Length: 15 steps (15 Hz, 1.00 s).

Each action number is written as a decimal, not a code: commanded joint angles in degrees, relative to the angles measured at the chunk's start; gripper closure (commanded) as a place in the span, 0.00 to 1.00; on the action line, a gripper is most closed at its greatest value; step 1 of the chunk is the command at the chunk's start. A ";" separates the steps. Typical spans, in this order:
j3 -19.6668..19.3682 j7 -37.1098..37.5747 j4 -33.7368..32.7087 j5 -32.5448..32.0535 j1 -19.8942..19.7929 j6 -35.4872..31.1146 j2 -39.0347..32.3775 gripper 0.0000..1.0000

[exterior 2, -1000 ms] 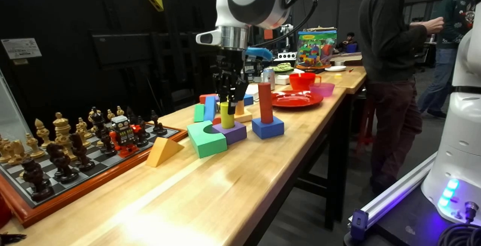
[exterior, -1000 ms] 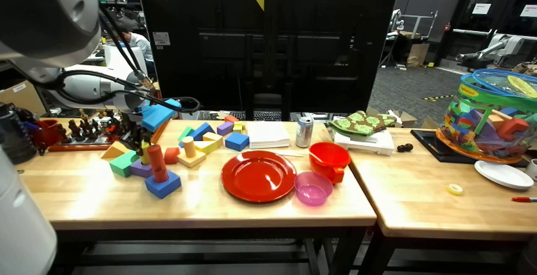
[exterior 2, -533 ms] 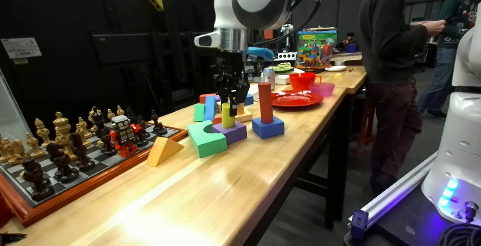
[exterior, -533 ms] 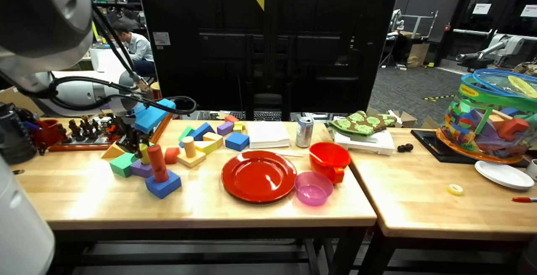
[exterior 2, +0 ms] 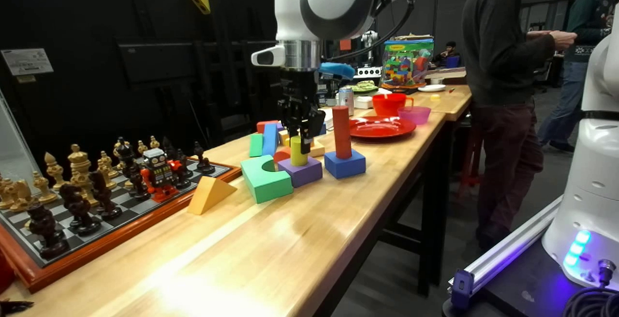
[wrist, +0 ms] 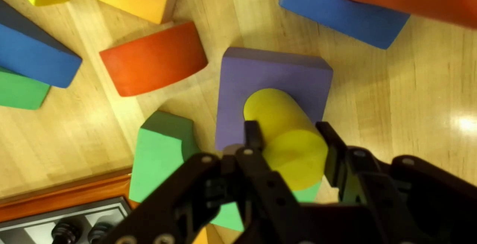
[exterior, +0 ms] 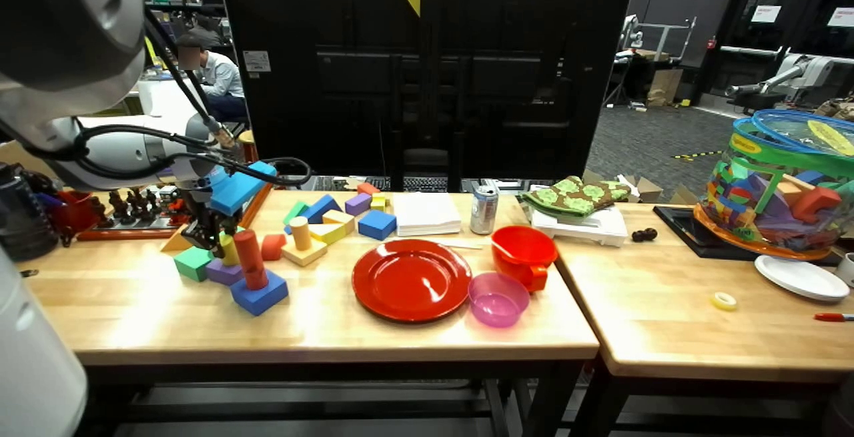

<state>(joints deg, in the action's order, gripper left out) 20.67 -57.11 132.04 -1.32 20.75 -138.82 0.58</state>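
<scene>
My gripper (wrist: 287,126) points down with its fingers on either side of a yellow cylinder (wrist: 294,162) and looks shut on it. The cylinder stands upright on a purple block (wrist: 275,70) on the table; both also show in an exterior view (exterior 2: 307,172). A green block (exterior 2: 266,186) with a curved notch lies beside the purple block. A red cylinder (exterior 2: 341,133) stands on a blue block (exterior 2: 344,164) close by. A red curved block (wrist: 154,59) lies on another side. The finger pads are partly hidden by the linkage in the wrist view.
A chessboard (exterior 2: 179,193) with pieces and a toy robot, and an orange wedge (exterior 2: 210,195), lie near the blocks. Several more blocks (exterior: 377,224), a red plate (exterior: 411,280), a red cup (exterior: 524,253), a pink bowl (exterior: 498,299) and a can (exterior: 484,210) stand farther along.
My gripper has stayed around the yellow cylinder. The cylinder and purple block have shifted together slightly, toward the blue block in an exterior view.
</scene>
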 commanded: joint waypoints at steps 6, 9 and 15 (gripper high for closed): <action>-0.93 1.56 1.33 -2.65 -0.86 4.14 -1.70 0.84; -0.96 1.03 0.82 -2.35 -0.80 3.88 -2.45 0.84; -0.89 0.12 -0.19 -1.71 -0.80 3.71 -3.90 0.84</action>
<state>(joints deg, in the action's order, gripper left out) 20.00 -56.42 131.36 -2.12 20.30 -135.49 -0.12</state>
